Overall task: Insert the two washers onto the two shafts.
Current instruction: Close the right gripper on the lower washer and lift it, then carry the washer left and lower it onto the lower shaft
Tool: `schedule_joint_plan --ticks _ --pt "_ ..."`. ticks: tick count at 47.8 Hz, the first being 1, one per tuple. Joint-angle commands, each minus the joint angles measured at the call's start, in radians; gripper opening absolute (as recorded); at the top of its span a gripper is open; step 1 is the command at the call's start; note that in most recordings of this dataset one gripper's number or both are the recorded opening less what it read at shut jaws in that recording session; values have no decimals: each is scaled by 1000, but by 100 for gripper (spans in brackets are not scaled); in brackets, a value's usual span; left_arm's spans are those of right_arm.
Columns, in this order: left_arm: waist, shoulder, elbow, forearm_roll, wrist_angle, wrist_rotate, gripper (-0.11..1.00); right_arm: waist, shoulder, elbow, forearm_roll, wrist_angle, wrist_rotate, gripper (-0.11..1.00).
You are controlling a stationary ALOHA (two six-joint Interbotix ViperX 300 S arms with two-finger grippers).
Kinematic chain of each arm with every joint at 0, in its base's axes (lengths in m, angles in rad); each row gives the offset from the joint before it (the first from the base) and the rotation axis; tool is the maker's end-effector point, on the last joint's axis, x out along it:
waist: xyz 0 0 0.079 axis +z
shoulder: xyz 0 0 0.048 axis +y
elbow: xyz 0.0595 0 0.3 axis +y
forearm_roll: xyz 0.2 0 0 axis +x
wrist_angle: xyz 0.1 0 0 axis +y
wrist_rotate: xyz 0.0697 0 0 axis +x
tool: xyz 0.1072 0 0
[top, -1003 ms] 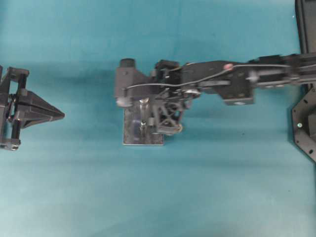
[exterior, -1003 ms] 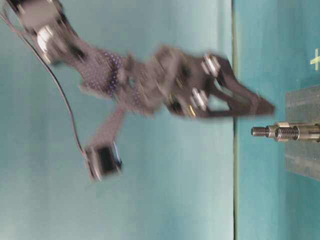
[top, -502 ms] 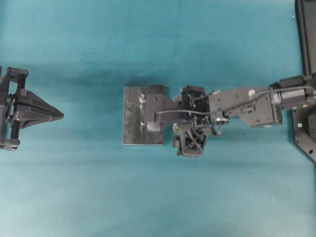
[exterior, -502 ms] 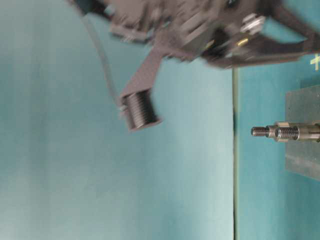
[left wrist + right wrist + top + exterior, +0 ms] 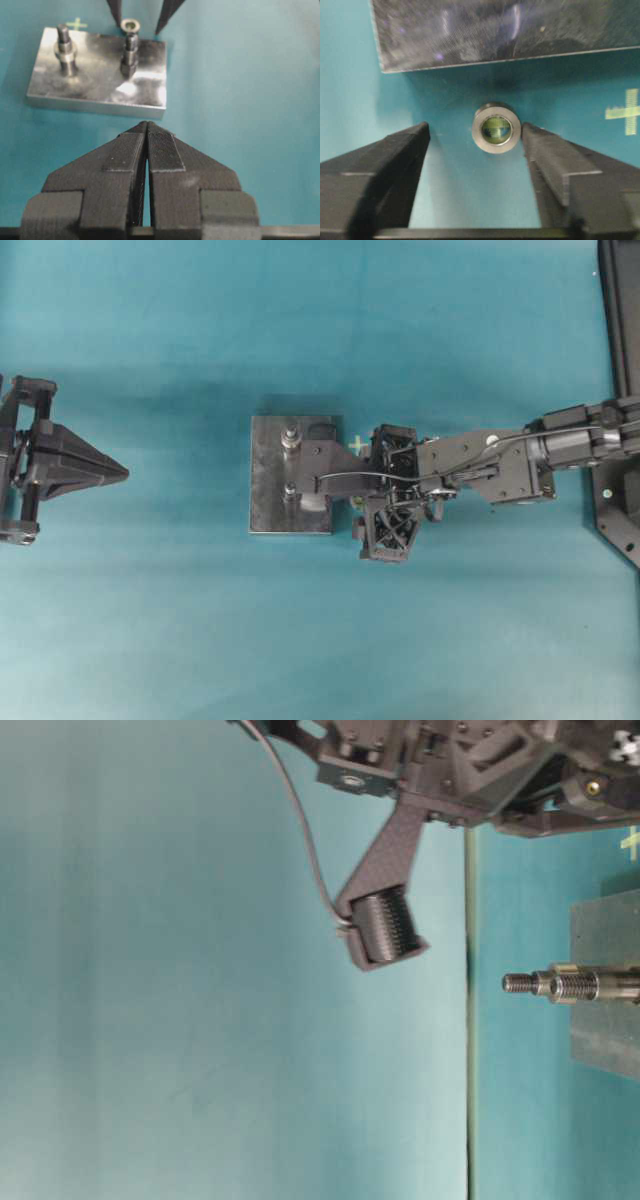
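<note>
The washer (image 5: 496, 127), a small metal ring, lies flat on the teal mat just beside the edge of the steel plate (image 5: 505, 30). My right gripper (image 5: 475, 131) is open, with its fingers on either side of the washer; the right finger (image 5: 545, 155) is very close to it, the left one apart. The left wrist view shows the washer (image 5: 130, 24) beyond the plate (image 5: 95, 95), between the right fingertips. Two threaded shafts (image 5: 65, 45) (image 5: 129, 50) stand on the plate (image 5: 270, 505). My left gripper (image 5: 146, 125) is shut and empty, far left (image 5: 118, 473).
A green plus mark (image 5: 625, 111) is on the mat beside the washer. The right arm (image 5: 500, 460) reaches in from the right; its wrist camera (image 5: 385, 925) hangs over the plate. A black frame (image 5: 620, 510) stands at the right edge.
My right gripper has moved off the plate to its right side and come down, so its open fingers now straddle the washer. The left arm has not moved.
</note>
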Motion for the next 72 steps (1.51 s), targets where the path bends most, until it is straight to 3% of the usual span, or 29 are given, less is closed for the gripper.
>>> schedule_joint_plan --ticks 1,10,22,34,48,72 --pt "-2 3 -12 2 -8 0 0 3 -12 -15 -3 -5 12 59" --pt "-2 3 -12 2 -8 0 0 0 -12 -15 -5 0 14 34" --pt "-2 3 -14 2 -8 0 0 -14 -64 -35 -6 41 15 34" --pt "-2 2 -12 2 -8 0 0 -28 -120 -169 -49 140 6 34" --pt "-2 0 -12 2 -8 0 0 -20 -69 -298 -52 163 -21 34" --pt "-2 -6 -11 2 -8 -2 0 6 -9 -330 -52 163 -31 34"
